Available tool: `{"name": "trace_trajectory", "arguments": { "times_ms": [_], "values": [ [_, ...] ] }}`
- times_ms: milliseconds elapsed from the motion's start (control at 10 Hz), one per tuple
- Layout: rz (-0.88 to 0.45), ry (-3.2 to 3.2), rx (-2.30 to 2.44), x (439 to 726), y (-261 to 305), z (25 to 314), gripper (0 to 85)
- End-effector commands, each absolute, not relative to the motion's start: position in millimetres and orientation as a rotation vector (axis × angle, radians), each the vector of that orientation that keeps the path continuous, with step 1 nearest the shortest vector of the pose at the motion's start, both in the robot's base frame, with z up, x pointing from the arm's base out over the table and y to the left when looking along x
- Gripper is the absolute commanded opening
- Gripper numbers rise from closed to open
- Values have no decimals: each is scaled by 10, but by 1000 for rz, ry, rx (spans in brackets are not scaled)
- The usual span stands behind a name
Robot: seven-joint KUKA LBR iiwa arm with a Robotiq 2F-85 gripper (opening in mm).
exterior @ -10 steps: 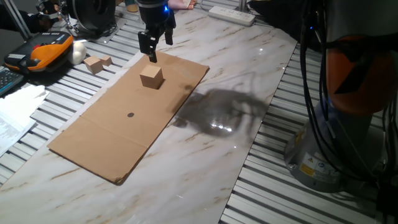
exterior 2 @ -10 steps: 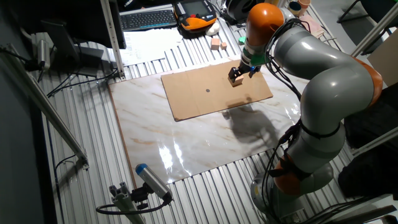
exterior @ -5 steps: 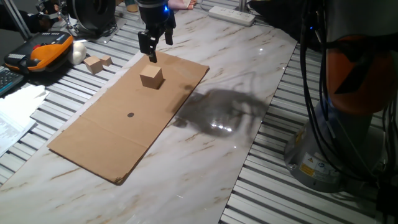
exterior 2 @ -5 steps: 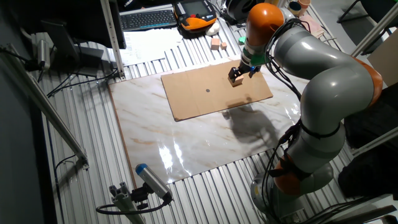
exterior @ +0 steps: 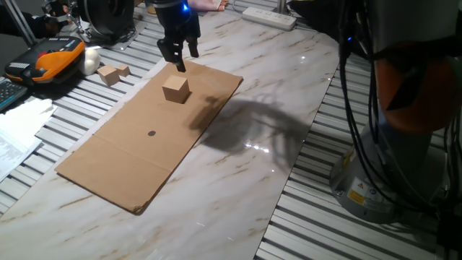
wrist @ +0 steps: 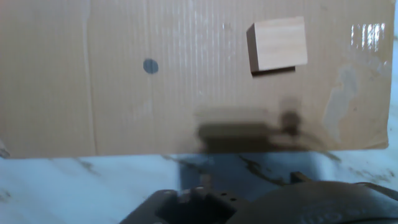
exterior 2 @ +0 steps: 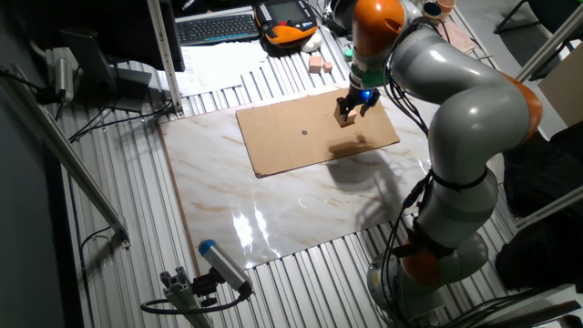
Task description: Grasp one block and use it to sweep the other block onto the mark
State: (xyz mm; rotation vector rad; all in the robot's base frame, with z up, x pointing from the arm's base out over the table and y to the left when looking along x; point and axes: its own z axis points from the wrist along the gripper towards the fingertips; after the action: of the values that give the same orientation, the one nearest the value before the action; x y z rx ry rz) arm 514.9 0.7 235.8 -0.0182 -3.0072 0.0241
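Note:
The pale tan wooden cube sits on the brown cardboard sheet near its far end. It also shows in the other fixed view and in the hand view. The small dark round mark lies on the cardboard a cube's width or two from the cube, toward the sheet's middle. My gripper hovers well above the cube, fingers apart and holding nothing. The fingers show along the bottom of the hand view.
Two smaller tan wooden pieces lie on the slatted surface left of the cardboard. An orange device and a keyboard sit beyond them. The arm's base stands at the right.
The arm has shifted its pose and the gripper has moved slightly over the far end of the cardboard. The cube and mark have not moved.

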Motion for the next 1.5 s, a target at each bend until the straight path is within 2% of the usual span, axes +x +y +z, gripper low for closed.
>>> {"name": "trace_trajectory", "arguments": {
  "times_ms": [0, 1400],
  "values": [
    [24, -3007, -18, 5149, 8, 2358, 0],
    [23, -3012, -28, 5148, 8, 2358, 0]
  ]
}}
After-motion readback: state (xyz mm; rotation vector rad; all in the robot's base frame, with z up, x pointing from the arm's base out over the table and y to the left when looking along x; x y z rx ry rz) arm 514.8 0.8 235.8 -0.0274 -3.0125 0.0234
